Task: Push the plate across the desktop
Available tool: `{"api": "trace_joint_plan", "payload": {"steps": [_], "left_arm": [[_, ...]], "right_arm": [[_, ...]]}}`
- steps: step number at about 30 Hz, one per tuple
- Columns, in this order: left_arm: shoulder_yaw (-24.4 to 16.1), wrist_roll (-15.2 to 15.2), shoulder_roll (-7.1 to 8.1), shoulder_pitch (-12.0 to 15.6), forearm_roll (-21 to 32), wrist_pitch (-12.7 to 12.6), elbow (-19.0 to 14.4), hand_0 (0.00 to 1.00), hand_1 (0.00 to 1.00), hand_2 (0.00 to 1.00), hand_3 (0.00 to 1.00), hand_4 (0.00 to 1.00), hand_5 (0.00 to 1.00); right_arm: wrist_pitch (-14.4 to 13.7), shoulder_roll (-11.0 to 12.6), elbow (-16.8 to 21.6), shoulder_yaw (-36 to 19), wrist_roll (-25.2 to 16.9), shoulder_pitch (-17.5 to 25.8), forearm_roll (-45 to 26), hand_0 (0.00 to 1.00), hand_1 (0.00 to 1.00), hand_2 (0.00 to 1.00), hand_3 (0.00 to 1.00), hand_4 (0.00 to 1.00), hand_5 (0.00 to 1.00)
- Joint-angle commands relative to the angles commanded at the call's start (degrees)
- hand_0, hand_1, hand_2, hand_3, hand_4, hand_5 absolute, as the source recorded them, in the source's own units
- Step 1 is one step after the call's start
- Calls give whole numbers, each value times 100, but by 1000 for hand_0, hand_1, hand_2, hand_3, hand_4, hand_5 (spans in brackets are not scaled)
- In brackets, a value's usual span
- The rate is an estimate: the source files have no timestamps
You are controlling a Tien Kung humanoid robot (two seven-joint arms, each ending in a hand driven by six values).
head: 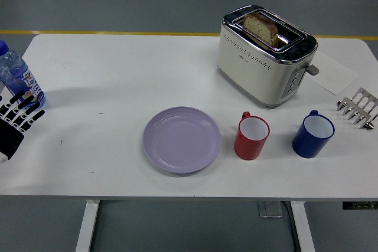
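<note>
White tabletop (118, 69) fills most of the view, set over a grey floor crossed by a yellow line (106, 32) beyond the far edge. On it, near the front edge and a little left of centre, a lilac plate (181, 140) is laid flat and nothing is seen on it. Just to its right a red mug (251, 137) is placed upright, close beside the plate's rim but apart from it, and further right a blue mug (313, 134) is set, well apart from the red one. Behind the mugs a cream toaster (264, 55) is positioned (a slice of bread (261, 27) is lodged in one of its slots). At the right edge a metal toast rack (358, 107) is found, with a sheet of paper (333, 75) lying behind it. At the far left a water bottle (18, 76) with a blue cap is stood upright. Just in front of the bottle, the left hand (16, 123) is seen at the picture's edge, its black-and-white fingers (28, 115) extended and slightly spread, nothing being grasped; it is kept well apart from the plate.
</note>
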State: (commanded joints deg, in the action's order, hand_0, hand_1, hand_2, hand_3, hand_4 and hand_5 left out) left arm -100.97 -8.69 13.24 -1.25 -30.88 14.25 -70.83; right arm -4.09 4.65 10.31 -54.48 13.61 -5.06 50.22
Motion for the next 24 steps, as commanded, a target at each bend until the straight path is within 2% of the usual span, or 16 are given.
{"api": "trace_joint_plan", "payload": {"steps": [14,24], "left_arm": [[-32,-20,-64,-40,-47,2,41,665,695,695,689,534,998],[-104,-16,-15,-126,-85,65,10,670,696,696,691,536,998]], "right_arm": [[-15,-8,0,68,-53,-28,-139,620,570,654,596,428,339],[-13,-23,0,56,-40,-117,-153,620,570,654,597,427,338]]}}
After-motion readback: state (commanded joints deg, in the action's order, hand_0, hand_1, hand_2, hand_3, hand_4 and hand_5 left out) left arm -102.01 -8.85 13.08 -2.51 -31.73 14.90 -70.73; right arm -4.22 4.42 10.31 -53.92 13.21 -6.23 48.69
